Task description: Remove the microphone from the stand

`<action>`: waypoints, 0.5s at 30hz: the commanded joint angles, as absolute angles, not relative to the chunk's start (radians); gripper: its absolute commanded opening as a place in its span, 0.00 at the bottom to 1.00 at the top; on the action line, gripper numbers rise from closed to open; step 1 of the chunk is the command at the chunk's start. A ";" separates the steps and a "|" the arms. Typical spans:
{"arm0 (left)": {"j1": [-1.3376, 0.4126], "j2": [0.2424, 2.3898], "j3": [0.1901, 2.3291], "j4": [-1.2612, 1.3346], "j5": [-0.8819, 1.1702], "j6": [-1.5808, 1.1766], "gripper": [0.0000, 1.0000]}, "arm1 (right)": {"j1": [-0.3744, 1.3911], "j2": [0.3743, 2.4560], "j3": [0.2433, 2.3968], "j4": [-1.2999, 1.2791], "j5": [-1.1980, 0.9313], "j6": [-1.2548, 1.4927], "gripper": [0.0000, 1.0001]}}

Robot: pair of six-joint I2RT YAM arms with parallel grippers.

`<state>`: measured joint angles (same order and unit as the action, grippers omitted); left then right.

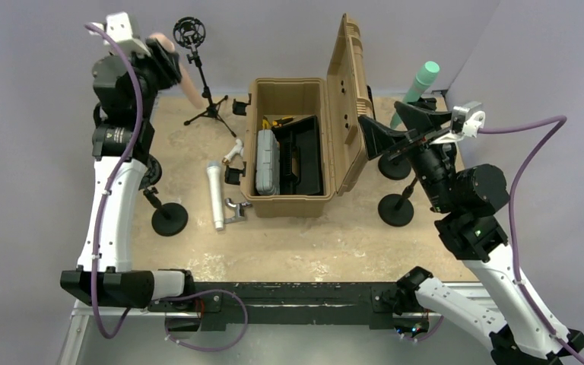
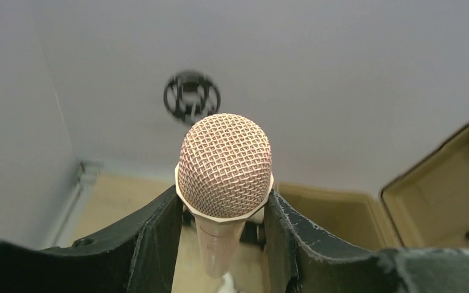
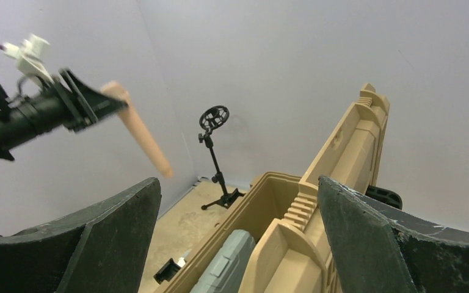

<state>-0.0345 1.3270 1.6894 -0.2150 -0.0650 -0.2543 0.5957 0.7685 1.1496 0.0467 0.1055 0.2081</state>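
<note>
The pink mic is held in the air over the table's far left corner, well apart from the stand, whose ring mount of black wire is seen just beside it in the top view. The left gripper is closed on the mic just below its head, one black finger pressed against each side; the head is a rounded metal mesh and the handle a smooth taper. The right gripper is held with its fingers spread wide, gripping nothing, over the lid of an open tan plastic case at the table's centre. A ribbed grey box and a black tray are packed inside the case. A white mic is laid flat left of it, and round-based stands are set on both sides. A green cylinder is raised at the far right. A label on the left arm is too small to be read.
</note>
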 commanded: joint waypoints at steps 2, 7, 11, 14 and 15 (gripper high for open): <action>-0.035 1.262 1.500 -0.454 0.041 -0.354 0.00 | 0.600 0.719 1.119 0.154 0.101 0.200 0.99; -0.041 1.293 1.452 -0.709 0.061 -0.397 0.00 | 0.600 0.706 1.133 0.128 0.113 0.193 0.99; -0.043 1.355 1.407 -0.822 0.089 -0.414 0.00 | 0.599 0.690 1.132 0.114 0.113 0.203 0.99; -0.043 1.418 1.408 -0.879 0.106 -0.406 0.00 | 0.600 0.678 1.119 0.114 0.112 0.211 0.99; -0.043 1.436 1.414 -0.897 0.114 -0.402 0.00 | 0.599 0.677 1.119 0.110 0.113 0.215 0.99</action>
<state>-0.0364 1.3754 1.4117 -0.7876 0.0696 -0.3843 0.5957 0.6868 1.1160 0.0853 0.1066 0.2081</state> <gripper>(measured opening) 0.465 0.984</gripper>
